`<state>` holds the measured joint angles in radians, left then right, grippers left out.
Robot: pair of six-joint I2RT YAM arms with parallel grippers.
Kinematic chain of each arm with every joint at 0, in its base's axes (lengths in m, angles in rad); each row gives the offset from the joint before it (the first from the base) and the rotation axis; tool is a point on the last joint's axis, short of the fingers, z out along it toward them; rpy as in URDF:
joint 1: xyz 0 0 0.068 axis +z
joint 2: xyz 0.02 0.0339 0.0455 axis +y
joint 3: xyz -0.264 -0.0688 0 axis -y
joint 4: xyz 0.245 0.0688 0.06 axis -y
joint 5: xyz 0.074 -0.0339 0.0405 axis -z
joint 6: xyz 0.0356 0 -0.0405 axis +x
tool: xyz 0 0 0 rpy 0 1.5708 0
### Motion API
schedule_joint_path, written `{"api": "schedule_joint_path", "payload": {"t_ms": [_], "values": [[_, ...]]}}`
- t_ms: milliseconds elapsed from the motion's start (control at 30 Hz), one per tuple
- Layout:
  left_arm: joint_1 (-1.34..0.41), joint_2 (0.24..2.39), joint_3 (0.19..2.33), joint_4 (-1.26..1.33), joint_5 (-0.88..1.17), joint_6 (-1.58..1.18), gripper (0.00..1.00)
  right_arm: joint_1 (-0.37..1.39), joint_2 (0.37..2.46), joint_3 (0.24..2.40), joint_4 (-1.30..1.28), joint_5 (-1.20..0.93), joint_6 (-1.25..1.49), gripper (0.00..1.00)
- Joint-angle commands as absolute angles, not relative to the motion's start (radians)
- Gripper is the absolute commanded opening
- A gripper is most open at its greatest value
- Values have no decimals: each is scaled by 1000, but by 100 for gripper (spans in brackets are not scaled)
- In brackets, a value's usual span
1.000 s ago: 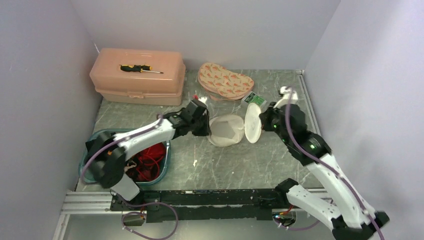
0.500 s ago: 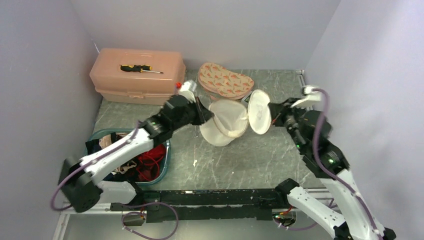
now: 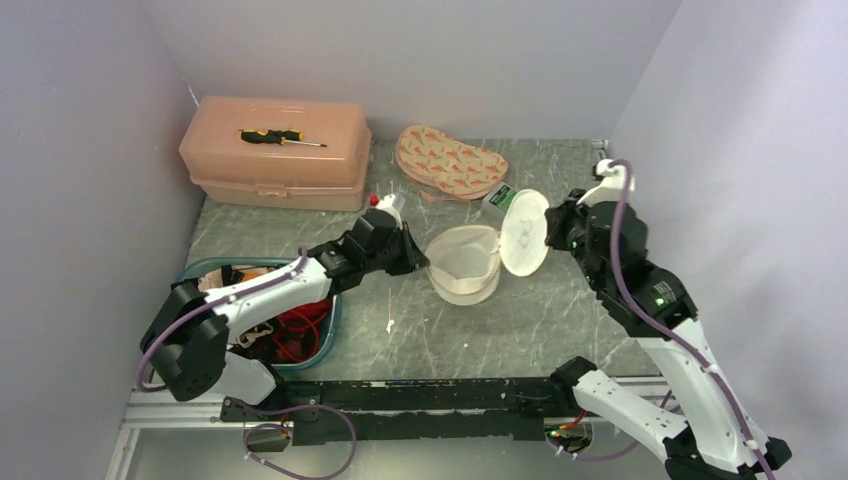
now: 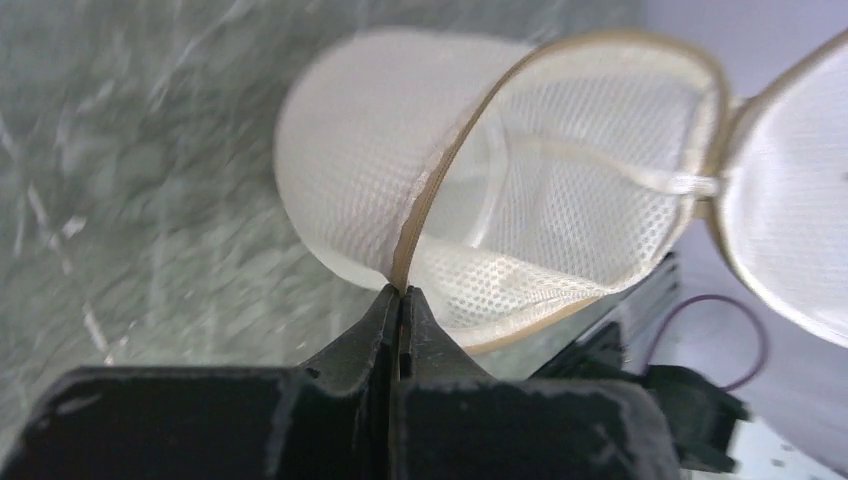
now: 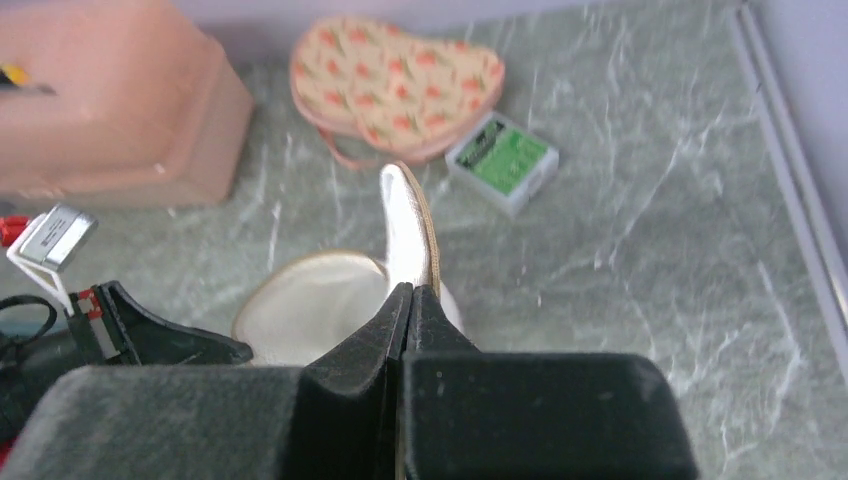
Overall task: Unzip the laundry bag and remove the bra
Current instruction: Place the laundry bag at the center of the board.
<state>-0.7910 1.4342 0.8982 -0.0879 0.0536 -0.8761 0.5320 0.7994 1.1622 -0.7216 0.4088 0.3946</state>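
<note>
Tabletop [image 3: 545, 315] of grey-green marble, lilac walls [image 3: 450, 60]

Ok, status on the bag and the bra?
Left jaws shut on round white mesh laundry bag rim, right jaws on its unzipped lid. Bag looks empty. Peach patterned cupped piece on table behind bag, likely the bra. Nothing blocking.
</note>
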Motion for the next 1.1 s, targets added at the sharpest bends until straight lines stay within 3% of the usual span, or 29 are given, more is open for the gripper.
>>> {"api": "schedule_joint_path", "payload": {"t_ms": [0,567,633,767,833,900,1067], "values": [[-796,1358,997,-32,27,-834,3,533,803,1266,-723,478,342,0],[-796,1494,997,-110,68,-847,4,532,871,1112,-692,430,400,0],[-797,1487,1013,-139,62,-830,15,533,876,1116,-697,423,401,0],[-796,1447,1038,-190,51,-800,54,532,885,1119,-699,407,405,0],[-796,1422,1048,-217,35,-787,65,533,894,1123,-699,396,406,0],[-795,1396,1052,-233,19,-770,69,534,904,1123,-695,380,406,0],[-793,1353,1034,-238,2,-754,69,571,958,1141,-696,391,411,0]]}}
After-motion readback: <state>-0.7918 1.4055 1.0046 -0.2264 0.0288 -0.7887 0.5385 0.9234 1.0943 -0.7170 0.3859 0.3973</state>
